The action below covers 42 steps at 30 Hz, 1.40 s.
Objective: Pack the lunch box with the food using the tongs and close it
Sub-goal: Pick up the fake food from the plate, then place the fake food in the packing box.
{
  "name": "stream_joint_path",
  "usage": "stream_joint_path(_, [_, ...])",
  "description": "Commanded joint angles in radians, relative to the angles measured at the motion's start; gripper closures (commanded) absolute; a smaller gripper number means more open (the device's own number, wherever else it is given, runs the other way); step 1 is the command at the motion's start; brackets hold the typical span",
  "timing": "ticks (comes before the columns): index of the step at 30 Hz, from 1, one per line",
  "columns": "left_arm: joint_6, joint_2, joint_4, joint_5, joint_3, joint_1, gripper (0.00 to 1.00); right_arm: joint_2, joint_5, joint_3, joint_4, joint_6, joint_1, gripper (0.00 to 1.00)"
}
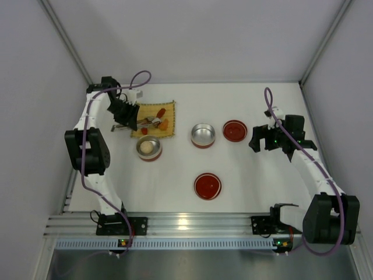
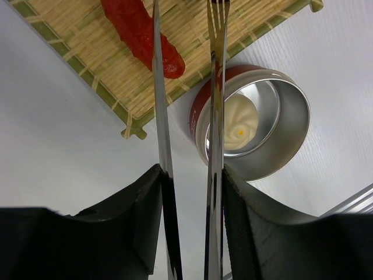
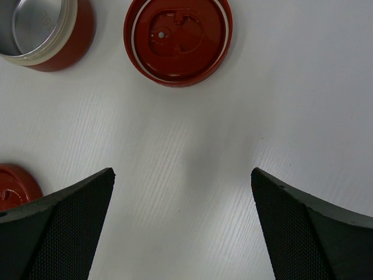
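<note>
left wrist view has the left gripper (image 2: 189, 195) clamped on the tongs (image 2: 158, 116), one black finger pressed against each thin metal arm, so that a squeeze of the fingers would pinch the tips together. the arms stand a little apart, and their tips run out past the top of that view. they reach over the yellow mat (image 2: 81, 64), where a red piece (image 2: 143, 35) of food lies right by one arm, probably the next bite to take. just near of the mat sits a steel bowl (image 2: 291, 111) of the lunch box with a whitish ball (image 2: 239, 122) inside, close enough for short transfers. top external view shows more food (image 1: 164, 124) on the mat, an empty bowl (image 1: 203, 135) to the right, a red lid (image 1: 235, 130) beside it and a second lid (image 1: 207, 186) nearer the bases, both off so the bowls are open for filling. the right gripper (image 3: 182, 175) hangs with fingers spread wide, holding nothing, over bare table (image 3: 192, 116) near the red lid, seemingly kept back for the closing.
</note>
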Motion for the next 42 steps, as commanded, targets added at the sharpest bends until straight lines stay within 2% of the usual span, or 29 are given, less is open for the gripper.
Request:
stream_joint_path(1, [-0.019, 0.014, 0.009, 0.028, 0.062, -0.007, 0.55, 0.002, 0.001, 0.048, -0.010, -0.018, 0.007, 0.01])
stream_joint_path(9, [-0.039, -0.007, 0.018, 0.028, 0.070, -0.009, 0.74, -0.004, 0.004, 0.046, -0.013, -0.016, 0.007, 0.01])
stream_joint_path(16, [-0.054, -0.107, 0.021, 0.069, 0.067, 0.008, 0.85, -0.009, 0.000, 0.048, -0.015, -0.016, 0.007, 0.01])
stream_joint_path(20, [-0.019, -0.148, -0.056, 0.104, 0.101, 0.042, 0.89, -0.014, -0.005, 0.051, -0.018, -0.013, 0.007, 0.01])
stream_joint_path(25, [0.101, -0.222, -0.178, 0.135, 0.096, 0.065, 0.90, -0.018, -0.008, 0.054, -0.027, -0.018, 0.007, 0.01])
stream_joint_path(30, [0.317, -0.315, -0.341, 0.143, 0.044, 0.092, 0.88, -0.020, -0.008, 0.056, -0.032, -0.022, 0.007, 0.01])
stream_joint_path(34, [0.427, -0.427, -0.340, 0.066, -0.118, 0.094, 0.84, -0.017, -0.013, 0.056, -0.032, -0.021, 0.007, 0.01])
stream_joint_path(42, [0.483, -0.498, -0.341, 0.029, -0.252, 0.094, 0.83, -0.012, -0.014, 0.059, -0.030, -0.016, 0.007, 0.00])
